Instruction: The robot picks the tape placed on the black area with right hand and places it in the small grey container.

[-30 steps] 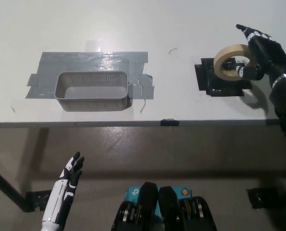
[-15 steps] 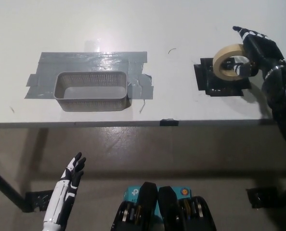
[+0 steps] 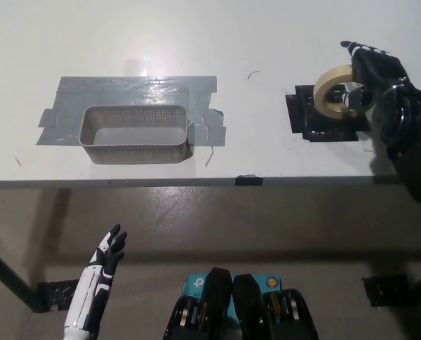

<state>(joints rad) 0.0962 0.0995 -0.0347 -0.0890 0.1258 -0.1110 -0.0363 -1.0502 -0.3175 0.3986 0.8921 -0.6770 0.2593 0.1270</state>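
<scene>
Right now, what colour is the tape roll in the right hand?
Beige/tan, seen in the head view: the tape roll is held by the black right hand.

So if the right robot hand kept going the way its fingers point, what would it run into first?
Probably nothing. The right robot hand, holding the tape, points toward the table's far left, and that line looks bare; the grey container sits nearer, off it. Height is unclear.
</scene>
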